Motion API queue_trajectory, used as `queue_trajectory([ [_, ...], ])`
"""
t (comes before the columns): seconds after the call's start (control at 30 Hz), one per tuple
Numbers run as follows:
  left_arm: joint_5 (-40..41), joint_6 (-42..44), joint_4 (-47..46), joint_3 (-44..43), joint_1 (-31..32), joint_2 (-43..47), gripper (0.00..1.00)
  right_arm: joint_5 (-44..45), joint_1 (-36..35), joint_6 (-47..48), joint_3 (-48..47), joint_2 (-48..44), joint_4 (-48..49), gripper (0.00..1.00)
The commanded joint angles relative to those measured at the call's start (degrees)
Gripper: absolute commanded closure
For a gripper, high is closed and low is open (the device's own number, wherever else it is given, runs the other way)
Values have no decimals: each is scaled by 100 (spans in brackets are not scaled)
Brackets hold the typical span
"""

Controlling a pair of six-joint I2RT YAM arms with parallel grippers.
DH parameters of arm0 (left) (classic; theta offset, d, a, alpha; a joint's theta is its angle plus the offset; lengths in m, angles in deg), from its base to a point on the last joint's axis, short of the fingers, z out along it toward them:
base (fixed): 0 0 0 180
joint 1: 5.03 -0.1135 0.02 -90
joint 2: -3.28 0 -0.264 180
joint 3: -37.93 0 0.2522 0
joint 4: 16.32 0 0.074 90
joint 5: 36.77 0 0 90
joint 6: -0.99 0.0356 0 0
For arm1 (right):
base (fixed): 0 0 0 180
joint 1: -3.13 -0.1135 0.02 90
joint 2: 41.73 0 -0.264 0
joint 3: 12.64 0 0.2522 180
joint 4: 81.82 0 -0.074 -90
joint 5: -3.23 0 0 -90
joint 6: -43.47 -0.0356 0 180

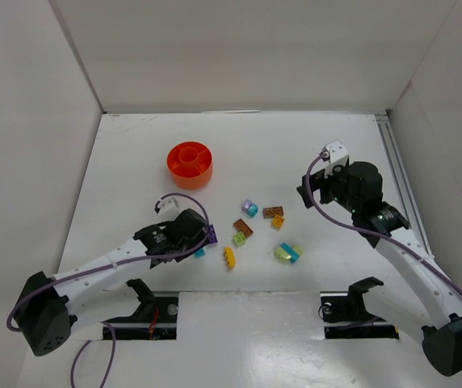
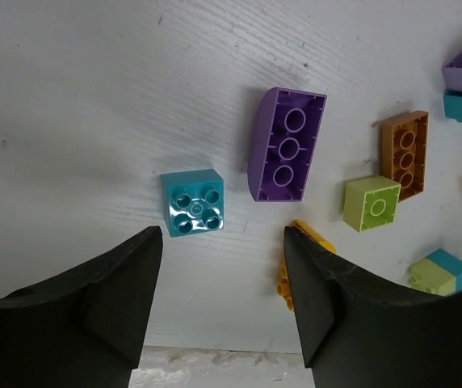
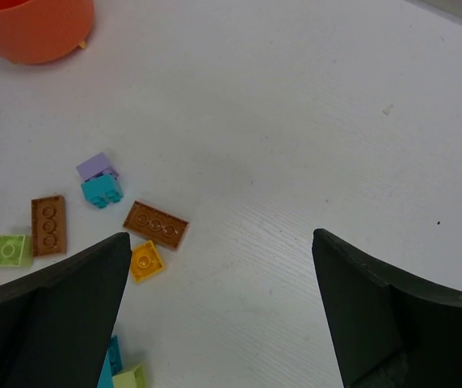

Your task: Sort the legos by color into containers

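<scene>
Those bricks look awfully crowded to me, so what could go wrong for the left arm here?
The left tool hangs open by the cyan brick, with the purple brick and a yellow piece close by; closing could snag or shove a neighbour. The orange dish sits well apart, with small compartments, so a drop might land wrong.

Lab robot cell: white panel walls, white table.

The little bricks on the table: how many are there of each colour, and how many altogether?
Purple bricks: 2
Cyan bricks: 3
Brown bricks: 2
Orange brick: 1
Yellow brick: 1
Lime green bricks: 2
Pale yellow brick: 1
Total: 12
</scene>
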Motion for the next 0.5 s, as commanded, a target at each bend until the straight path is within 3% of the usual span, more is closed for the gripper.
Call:
queue_trajectory([
  [0.0, -184, 221, -323, 124, 26, -83, 45, -29, 12, 53, 4, 77, 130, 3],
  [0.23, 96, -490, 248, 124, 26, -365, 49, 24, 12, 105, 56, 130, 69, 3],
  [0.47, 43, -543, -120, 309, 26, -610, 51, 76, 12, 105, 56, 130, 69, 3],
])
